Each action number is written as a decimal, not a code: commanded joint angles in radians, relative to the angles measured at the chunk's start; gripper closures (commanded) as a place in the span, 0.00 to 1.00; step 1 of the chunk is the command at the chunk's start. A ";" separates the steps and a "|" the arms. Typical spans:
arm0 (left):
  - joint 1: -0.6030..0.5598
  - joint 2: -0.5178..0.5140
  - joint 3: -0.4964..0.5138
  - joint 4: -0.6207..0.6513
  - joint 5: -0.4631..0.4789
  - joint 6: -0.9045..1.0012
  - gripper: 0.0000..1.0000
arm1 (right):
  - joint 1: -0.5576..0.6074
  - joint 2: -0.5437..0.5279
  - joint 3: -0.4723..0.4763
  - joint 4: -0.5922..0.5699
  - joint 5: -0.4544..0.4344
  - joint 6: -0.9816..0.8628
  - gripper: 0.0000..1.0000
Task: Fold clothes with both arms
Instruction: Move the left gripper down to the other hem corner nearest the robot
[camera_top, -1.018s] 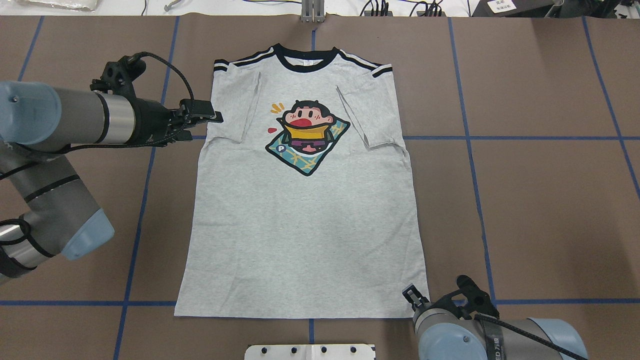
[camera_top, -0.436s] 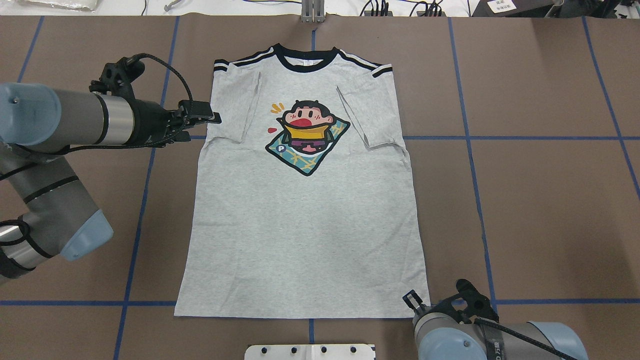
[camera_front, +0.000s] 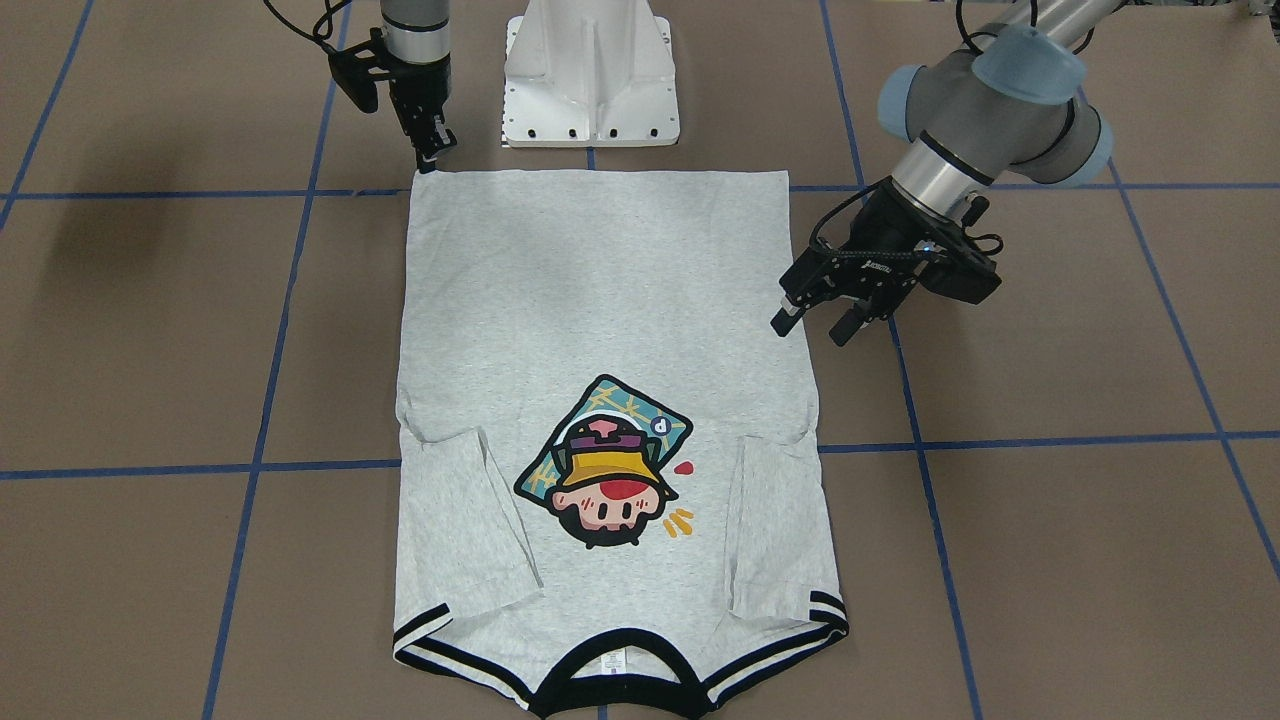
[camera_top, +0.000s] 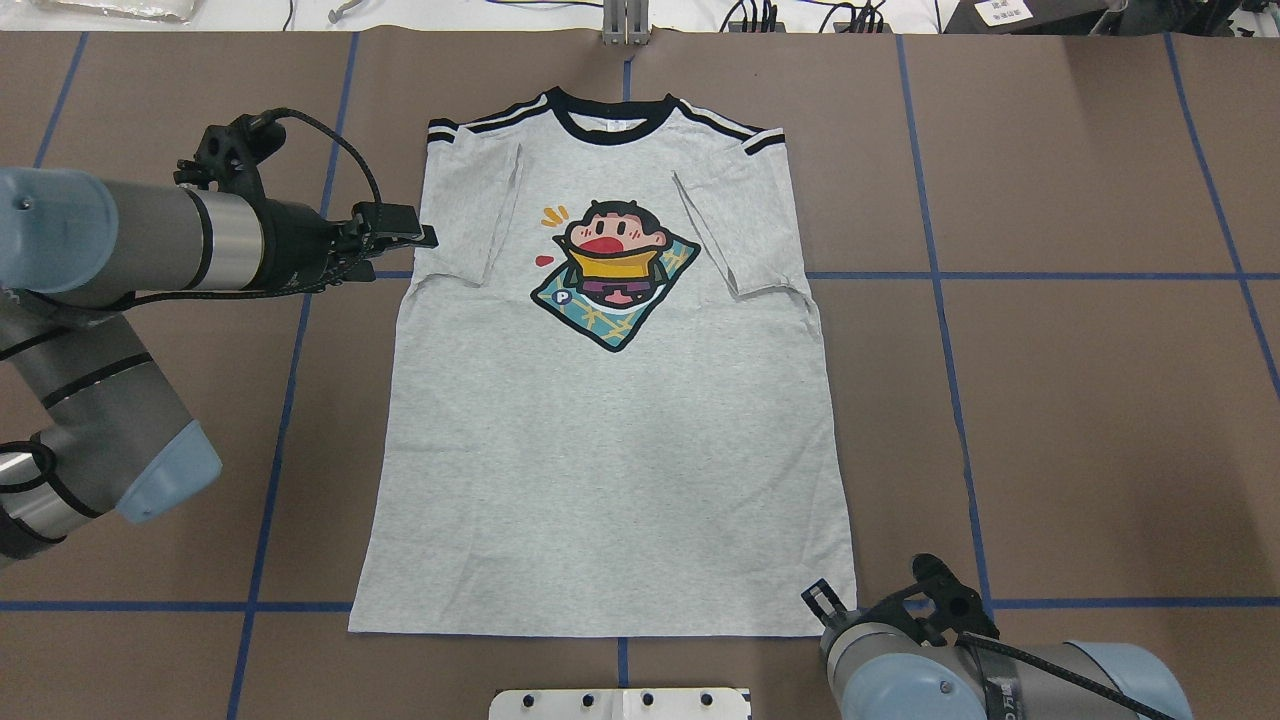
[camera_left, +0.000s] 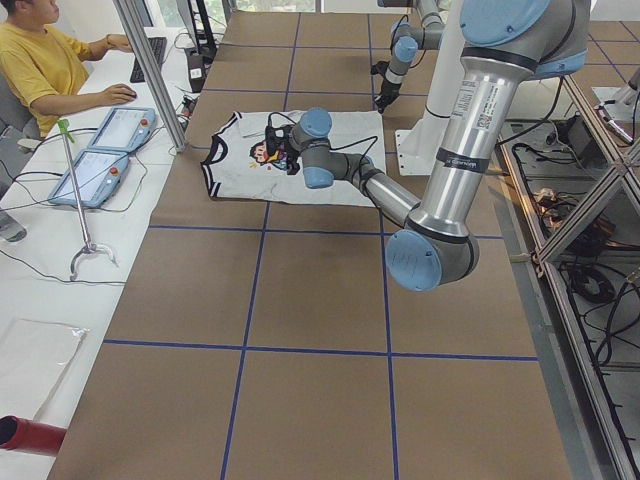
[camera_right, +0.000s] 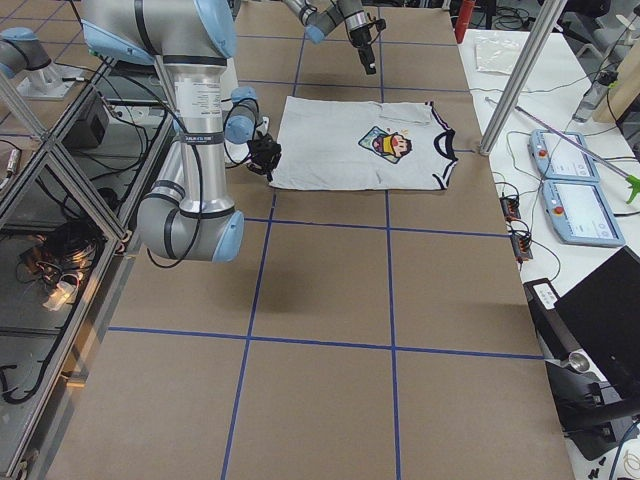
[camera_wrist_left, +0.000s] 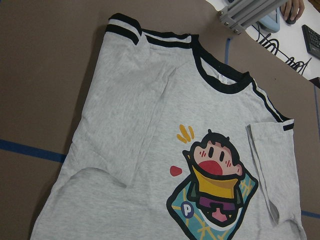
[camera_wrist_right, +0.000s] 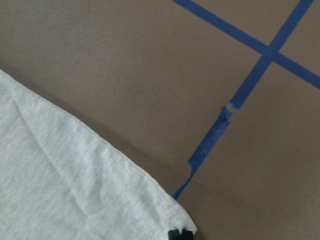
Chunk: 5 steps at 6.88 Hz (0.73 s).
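Grey T-shirt (camera_top: 600, 450) lies flat on brown counter (camera_top: 1080, 400), picture side up, both sleeves folded in. Left tool (camera_front: 810, 330) open, hangs at shirt's side edge. Right tool (camera_front: 434, 160) points down at bottom corner of shirt; it is closed.

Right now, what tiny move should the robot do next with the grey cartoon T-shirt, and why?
Probably the black two-finger left gripper should move to the other hem corner of the light grey cartoon T-shirt and pinch it: its fingers are spread beside the side edge, while the black right gripper sits at one hem corner.
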 joint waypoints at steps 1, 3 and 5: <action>0.018 0.050 -0.076 0.018 -0.002 -0.034 0.01 | 0.003 0.007 0.017 -0.001 0.000 -0.001 1.00; 0.160 0.197 -0.217 0.063 0.001 -0.122 0.01 | 0.050 0.018 0.020 0.003 0.101 -0.020 1.00; 0.251 0.357 -0.293 0.064 0.002 -0.217 0.04 | 0.091 0.025 0.027 0.005 0.175 -0.143 1.00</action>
